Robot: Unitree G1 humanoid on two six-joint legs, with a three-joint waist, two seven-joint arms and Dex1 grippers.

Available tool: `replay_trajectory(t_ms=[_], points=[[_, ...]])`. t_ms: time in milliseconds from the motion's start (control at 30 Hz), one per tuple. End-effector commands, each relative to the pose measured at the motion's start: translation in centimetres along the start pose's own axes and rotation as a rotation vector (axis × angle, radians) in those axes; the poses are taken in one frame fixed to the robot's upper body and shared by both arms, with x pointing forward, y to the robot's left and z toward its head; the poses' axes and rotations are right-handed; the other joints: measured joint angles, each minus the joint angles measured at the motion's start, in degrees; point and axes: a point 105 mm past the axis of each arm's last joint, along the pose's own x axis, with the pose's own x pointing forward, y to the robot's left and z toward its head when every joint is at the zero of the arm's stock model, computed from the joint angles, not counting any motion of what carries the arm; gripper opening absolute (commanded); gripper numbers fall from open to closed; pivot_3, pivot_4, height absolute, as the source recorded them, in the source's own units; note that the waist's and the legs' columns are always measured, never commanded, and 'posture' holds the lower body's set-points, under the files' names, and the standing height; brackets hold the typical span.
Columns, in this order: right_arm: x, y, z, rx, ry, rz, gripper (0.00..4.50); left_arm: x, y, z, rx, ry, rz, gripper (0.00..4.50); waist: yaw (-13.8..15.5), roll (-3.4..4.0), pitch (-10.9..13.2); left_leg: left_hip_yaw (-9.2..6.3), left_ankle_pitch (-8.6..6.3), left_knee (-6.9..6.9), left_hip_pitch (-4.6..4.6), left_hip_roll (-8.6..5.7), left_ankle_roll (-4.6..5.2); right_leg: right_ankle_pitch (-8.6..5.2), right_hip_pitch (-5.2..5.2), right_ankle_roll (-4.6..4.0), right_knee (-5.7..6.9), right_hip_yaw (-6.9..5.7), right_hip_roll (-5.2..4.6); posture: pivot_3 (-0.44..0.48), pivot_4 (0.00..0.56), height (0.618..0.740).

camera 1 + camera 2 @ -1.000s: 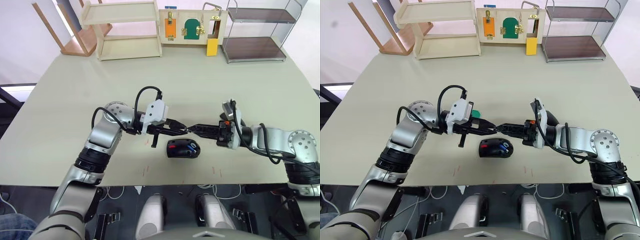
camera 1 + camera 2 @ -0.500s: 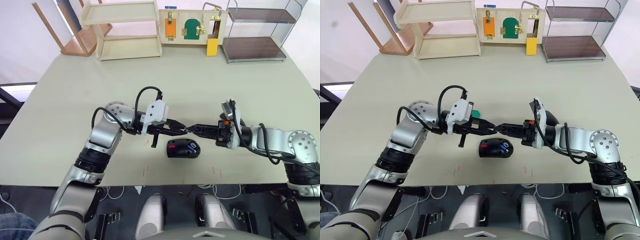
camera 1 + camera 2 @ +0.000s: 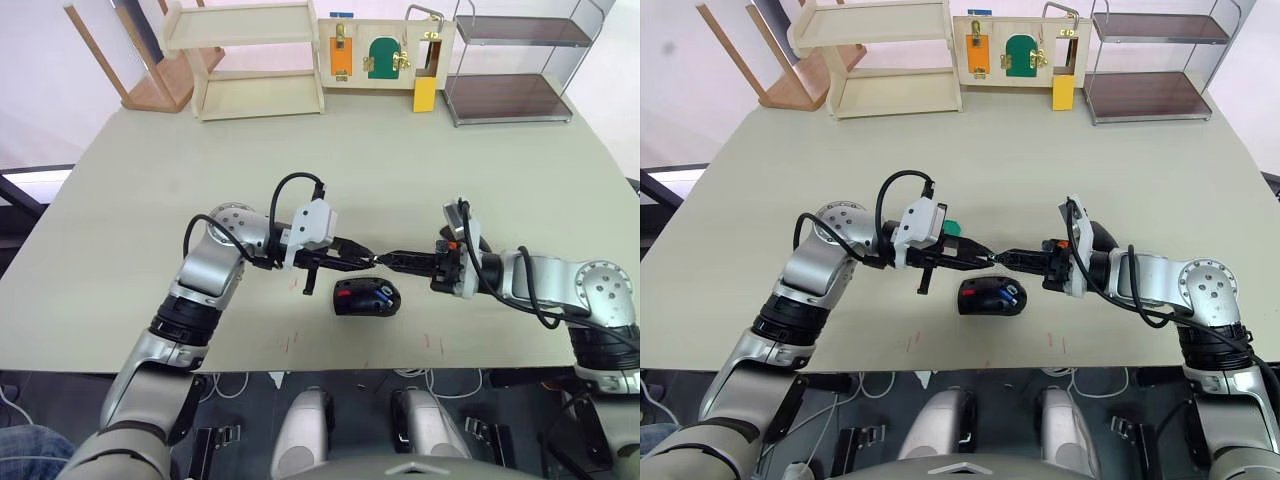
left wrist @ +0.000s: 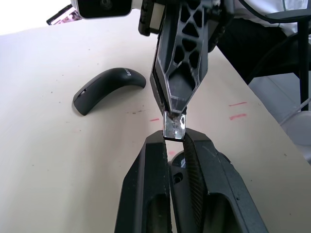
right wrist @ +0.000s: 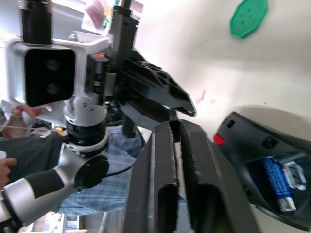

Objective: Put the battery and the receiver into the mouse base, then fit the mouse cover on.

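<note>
Above the mouse base [image 3: 366, 297], at its 12 o'clock, the left gripper [image 4: 174, 133] and right gripper [image 3: 385, 259] meet tip to tip, both pinching the receiver [image 4: 173, 127], largely hidden between the fingers. Within the base lies the battery [image 5: 279, 180] (blue, in its hollow). At 10 o'clock a green disc [image 3: 951, 227] is half masked by the left gripper; the mouse cover [image 4: 108, 87] lies apart on the table [image 3: 400, 160].

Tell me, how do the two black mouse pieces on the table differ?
The base lies open side up, with red parts and a blue battery in its hollow; the cover is a smooth closed shell with pale lettering. The base sits just below the two end effectors' meeting tips; the cover lies apart on bare table. Both are black and mouse-sized.
</note>
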Motion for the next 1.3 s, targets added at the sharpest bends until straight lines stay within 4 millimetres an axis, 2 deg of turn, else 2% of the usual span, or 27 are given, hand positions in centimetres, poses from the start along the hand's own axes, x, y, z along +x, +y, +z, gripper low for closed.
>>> replay_trajectory(t_ms=[33, 433, 500, 700, 767, 800, 1033, 1100, 1200, 1300], points=[[0.0, 1.2, 0.0, -0.023, 0.006, 0.047, 0.13, 0.0, 0.0, 0.6, 0.027, -0.006, -0.001, 0.00, 0.0, 0.00, 0.0, 0.00, 0.00, 0.00, 0.00, 0.00, 0.00, 0.00, 0.00, 0.00, 0.00, 0.00, 0.00, 0.000, 0.150, 0.740], [-0.1, 1.3, 0.2, -0.026, -0.012, 0.047, 0.13, 0.0, 0.1, 0.4, -0.031, -0.005, -0.008, 0.00, 0.0, 0.00, 0.0, 0.00, 0.00, 0.00, 0.00, 0.00, 0.00, 0.00, 0.00, 0.00, 0.00, 0.00, 0.00, 0.000, 0.150, 0.740], [-0.1, 1.3, 0.2, -0.026, -0.016, 0.049, 0.00, -0.1, 0.2, 0.3, -0.048, 0.003, -0.002, 1.04, 0.0, 0.00, 0.0, -0.01, 0.00, 0.00, 0.00, 0.00, 0.00, 0.00, 0.00, 0.00, 0.00, 0.00, 0.00, 0.000, 0.150, 0.740], [-0.3, 1.3, 0.7, -0.024, -0.037, 0.047, 0.00, -0.4, 0.6, 0.3, -0.053, 0.008, 0.023, 3.30, 0.0, 0.00, 0.0, 0.00, 0.00, 0.00, 0.00, 0.00, 0.00, 0.00, 0.00, 0.00, 0.00, 0.00, 0.00, 0.000, 0.150, 0.740], [-0.4, 1.3, 0.7, -0.027, -0.038, 0.045, 0.00, -0.5, 0.8, 0.2, -0.048, 0.010, 0.035, 4.21, 0.0, 0.00, 0.0, 0.00, 0.00, 0.00, 0.00, 0.00, 0.00, 0.00, 0.00, 0.00, 0.00, 0.00, 0.00, 0.000, 0.150, 0.740], [-0.5, 1.2, 0.7, -0.029, -0.039, 0.044, 0.00, -0.5, 0.8, 0.2, -0.047, 0.010, 0.039, 4.41, 0.0, 0.00, 0.0, 0.00, 0.00, 0.00, 0.00, 0.00, 0.00, 0.00, 0.00, 0.00, 0.00, 0.00, 0.00, 0.000, 0.150, 0.740], [-2.9, 3.0, 1.2, -0.120, -0.095, 0.114, 0.00, -0.9, -0.1, -0.1, -0.055, 0.003, 0.026, 4.41, 0.0, 0.01, 0.0, -0.04, 0.00, -0.01, -0.03, 0.00, 0.00, 0.00, -0.01, 0.00, -0.06, 0.00, -0.01, 0.000, 0.150, 0.740], [-3.7, 3.3, 0.8, -0.156, -0.081, 0.109, 0.00, -0.9, -0.2, -0.2, -0.057, 0.005, 0.030, 4.41, 0.1, 0.01, 0.0, -0.04, 0.00, -0.01, -0.03, 0.00, 0.00, 0.00, -0.01, 0.00, -0.07, -0.01, -0.01, 0.000, 0.150, 0.740], [-4.6, 3.5, 0.1, -0.193, -0.055, 0.082, 0.00, -0.9, -0.3, -0.2, -0.060, 0.004, 0.031, 4.41, 0.1, 0.01, 0.0, -0.04, 0.00, -0.01, -0.04, 0.01, 0.00, 0.00, -0.01, 0.00, -0.07, -0.01, -0.01, 0.000, 0.150, 0.740], [-5.3, 2.4, -1.0, -0.376, -0.029, -0.034, 0.00, -0.8, -0.7, -0.5, -0.070, 0.013, 0.022, 4.41, 0.0, 0.01, 0.0, -0.04, 0.00, -0.01, -0.03, 0.01, 0.00, -0.01, -0.01, 0.00, -0.07, -0.01, -0.01, 0.000, 0.150, 0.740]])
